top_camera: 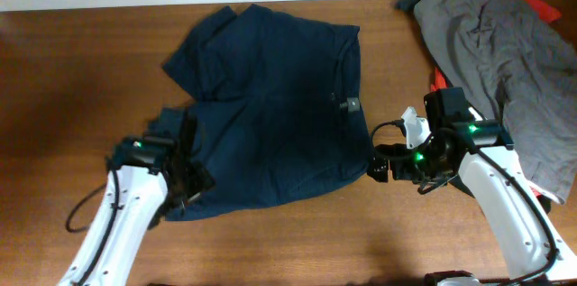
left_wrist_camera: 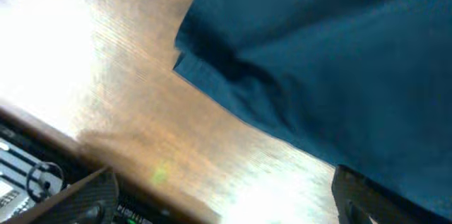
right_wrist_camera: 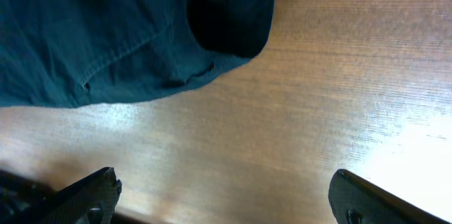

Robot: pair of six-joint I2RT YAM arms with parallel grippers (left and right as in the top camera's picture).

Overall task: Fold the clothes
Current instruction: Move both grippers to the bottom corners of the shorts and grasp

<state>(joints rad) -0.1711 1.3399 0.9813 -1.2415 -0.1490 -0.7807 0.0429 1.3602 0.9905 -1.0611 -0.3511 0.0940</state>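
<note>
No text, brand, number or sign can be read in any view, small pale label (top_camera: 350, 103) at the 3 o'clock edge of the navy shorts (top_camera: 270, 106), too small to show letters.

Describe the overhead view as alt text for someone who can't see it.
Dark navy shorts lie spread out in the middle of a wooden table. The left gripper sits at their near left corner, and the right gripper is just off their near right corner. A grey garment is heaped over something red at the far right.
</note>
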